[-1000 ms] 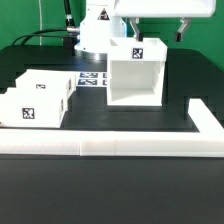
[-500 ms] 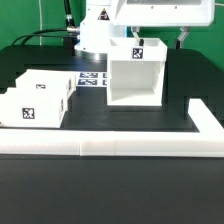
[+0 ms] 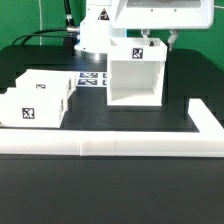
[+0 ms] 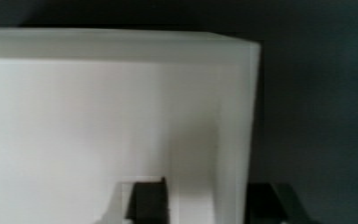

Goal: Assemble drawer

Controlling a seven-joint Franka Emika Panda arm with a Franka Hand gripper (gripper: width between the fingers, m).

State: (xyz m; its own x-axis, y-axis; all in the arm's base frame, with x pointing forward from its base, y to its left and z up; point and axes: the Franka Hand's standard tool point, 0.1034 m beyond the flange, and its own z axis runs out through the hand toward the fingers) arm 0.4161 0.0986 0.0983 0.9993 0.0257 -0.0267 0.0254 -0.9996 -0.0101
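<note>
The drawer's large hollow white shell [image 3: 134,78] stands in the middle of the table, its open side toward the front. My gripper [image 3: 160,42] hangs at the shell's upper rim on the exterior view's right and is closing. In the wrist view the shell's side wall [image 4: 211,120] runs between my two dark fingers [image 4: 149,203], one on each side of it, gripper [image 4: 206,205] astride. I cannot tell whether the pads touch the wall. Two smaller flat white boxes [image 3: 38,98] with tags lie at the exterior view's left.
The marker board [image 3: 92,78] lies behind, between the boxes and the shell. The long low white border rail [image 3: 110,147] runs along the front and turns back at the exterior view's right [image 3: 205,118]. The robot base [image 3: 92,35] stands at the back.
My gripper has come down from above the shell and shifted slightly, so its fingers now straddle the shell's wall. The shell and boxes have not moved.
</note>
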